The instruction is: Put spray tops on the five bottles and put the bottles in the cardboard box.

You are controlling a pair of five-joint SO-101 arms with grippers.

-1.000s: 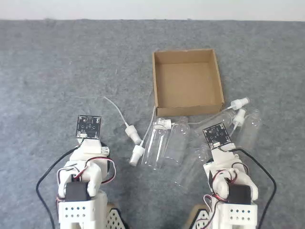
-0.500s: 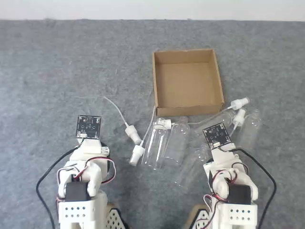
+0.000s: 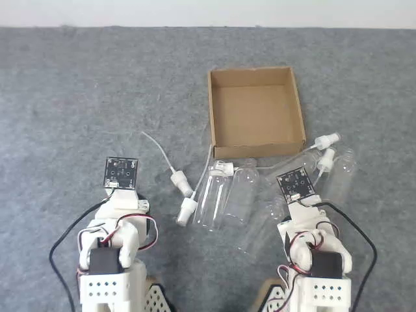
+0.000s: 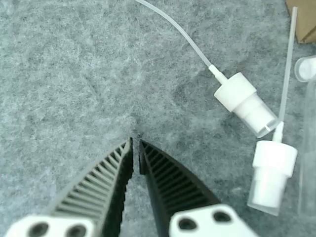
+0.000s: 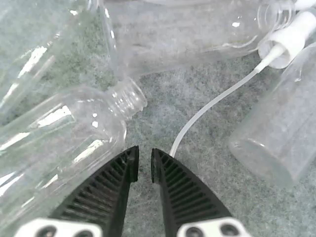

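With both left and right jaws closed and empty low over the counter point(image 3: 65, 97), the left had best open wide around the cap of the top point(image 4: 270, 176) just ahead while the right steadies by its body a bottle point(image 5: 59, 133) lying short of the box point(image 3: 256, 110).

No text, label, number or sign can be read. Cardboard box point(image 3: 257, 110): plain brown, no print. Bottles point(image 3: 240, 195): clear, unlabelled. Spray tops point(image 4: 245, 104): plain white. The black boards point(image 3: 121, 173) on the arms' wrists carry small marks, too small to read.
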